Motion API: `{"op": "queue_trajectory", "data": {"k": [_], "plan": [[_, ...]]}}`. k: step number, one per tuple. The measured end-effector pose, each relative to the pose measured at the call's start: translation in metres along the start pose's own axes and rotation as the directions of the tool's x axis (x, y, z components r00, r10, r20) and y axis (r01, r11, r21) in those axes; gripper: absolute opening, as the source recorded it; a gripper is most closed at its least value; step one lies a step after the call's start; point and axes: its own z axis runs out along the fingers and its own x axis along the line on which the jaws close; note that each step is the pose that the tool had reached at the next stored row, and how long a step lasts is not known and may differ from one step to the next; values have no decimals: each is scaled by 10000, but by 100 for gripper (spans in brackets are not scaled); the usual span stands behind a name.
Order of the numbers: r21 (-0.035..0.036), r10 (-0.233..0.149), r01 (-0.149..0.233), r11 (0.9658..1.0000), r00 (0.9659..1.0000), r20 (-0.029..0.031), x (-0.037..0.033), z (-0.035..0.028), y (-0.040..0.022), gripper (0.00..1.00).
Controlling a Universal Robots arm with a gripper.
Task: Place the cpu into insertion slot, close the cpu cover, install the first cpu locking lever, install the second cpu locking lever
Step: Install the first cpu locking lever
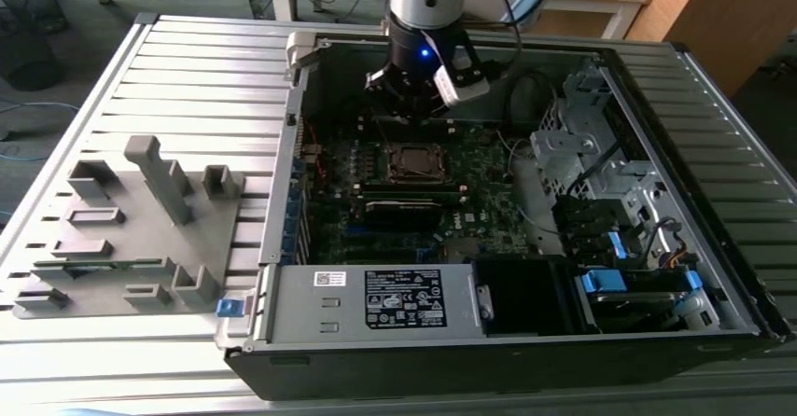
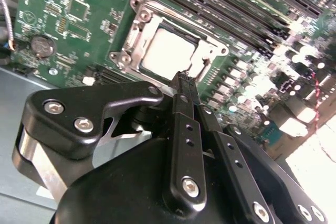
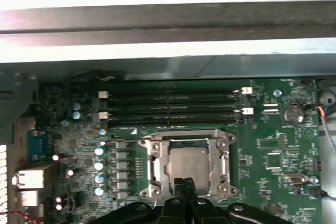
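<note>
Gripper [image 2: 184,78] fingers are pressed together with nothing visible between them (a narrow, pointed tip suits pushing at small metal parts better than a spread one). The tip hangs just over one edge of the socket [image 1: 412,161] on the green circuit board [image 3: 273,129]. The chip [image 3: 185,162] lies flat inside the socket, its dull silver face showing through the window of the cover frame [image 3: 156,161]. That frame looks folded down over the chip, so seating the chip and shutting the cover appear done. Whether either locking lever is hooked down I cannot tell. Long black memory slots [image 3: 168,107] run just beside the socket, apart from the tip.
</note>
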Motion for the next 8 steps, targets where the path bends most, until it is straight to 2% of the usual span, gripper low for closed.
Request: {"op": "queue_trajectory", "data": {"k": [8], "plan": [[-1, 1, -1, 10000, 10000, 0, 150, -5, -7, 10]]}}
